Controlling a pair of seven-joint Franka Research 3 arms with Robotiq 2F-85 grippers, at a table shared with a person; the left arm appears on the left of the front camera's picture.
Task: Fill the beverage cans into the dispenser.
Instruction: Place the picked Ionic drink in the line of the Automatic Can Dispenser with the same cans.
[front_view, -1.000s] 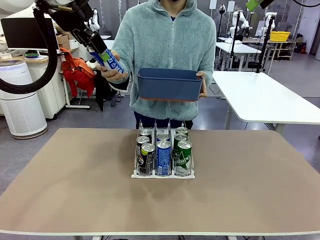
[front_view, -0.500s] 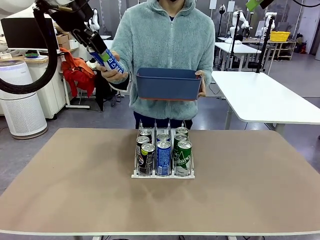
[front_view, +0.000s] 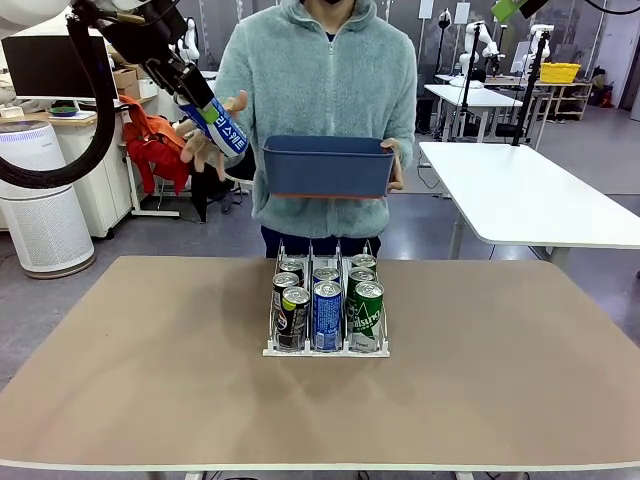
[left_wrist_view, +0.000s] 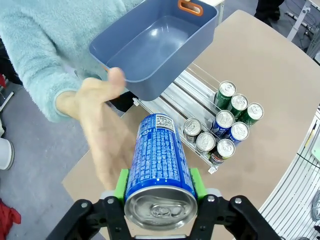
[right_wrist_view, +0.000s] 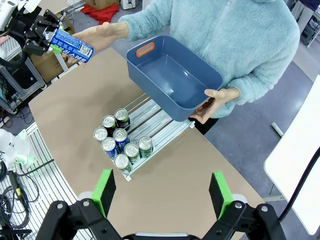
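Your left pincer (left_wrist_view: 159, 186) pinches a blue can (front_view: 222, 127) high at far left, beside the person's open hand (front_view: 208, 140). The right pincer (right_wrist_view: 161, 197) stands spread. Next, carry the can down into the dispenser (front_view: 326, 305)'s middle lane.

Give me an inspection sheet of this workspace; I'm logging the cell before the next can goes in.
Surface: tan table, bare around the rack.
Job's things: dispenser at table centre holds eight cans, by lane: three black-and-green, two blue, three green. One more blue can is in the air.
Clutter: nothing seen on the table; the person holds an empty dark blue bin above the dispenser's far end.
Grippers: left hand shut on the blue can, the person's open hand beside it; right hand open, high above the table.
Cables: black hose looping off the left arm.
Surroundings: white tables, air purifier.
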